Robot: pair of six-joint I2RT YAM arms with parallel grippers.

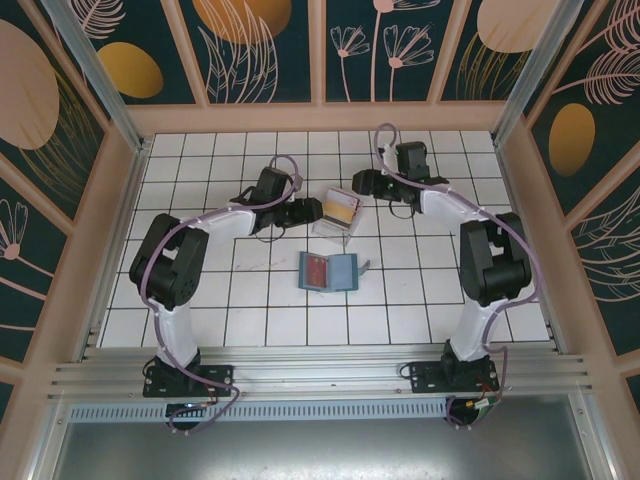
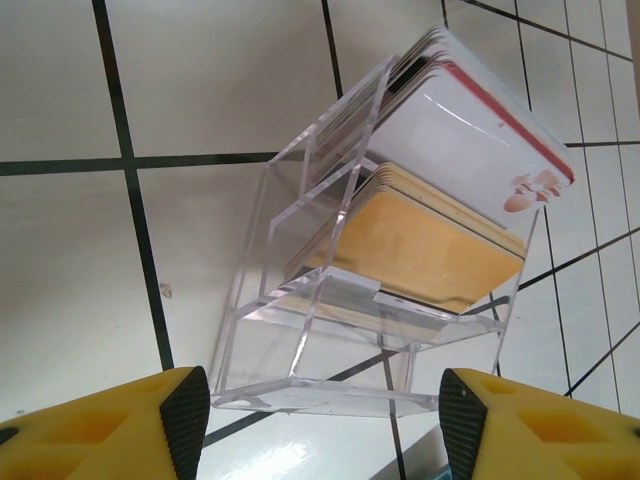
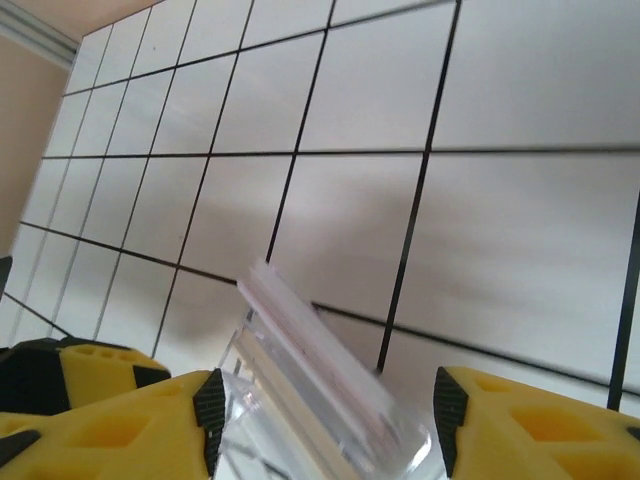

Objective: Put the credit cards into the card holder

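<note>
The left gripper (image 2: 325,430) is spread wide, its black pads (image 2: 187,420) flanking the near end of the clear card holder (image 2: 330,392) (whether they touch it I cannot tell). The holder stands on the white-tiled table (image 1: 200,300), with a stack of yellow-gold cards (image 2: 420,250) in its lower tier and a white, red-edged card (image 2: 470,130) in the tier above. The right gripper (image 3: 325,430), at the holder's far right, is likewise spread, with the holder's blurred edge between its fingers. Nearer the arm bases lies an open teal wallet (image 1: 345,271) bearing a red card (image 1: 318,268). Beyond stand wood-framed dark floral walls (image 1: 260,50).
</note>
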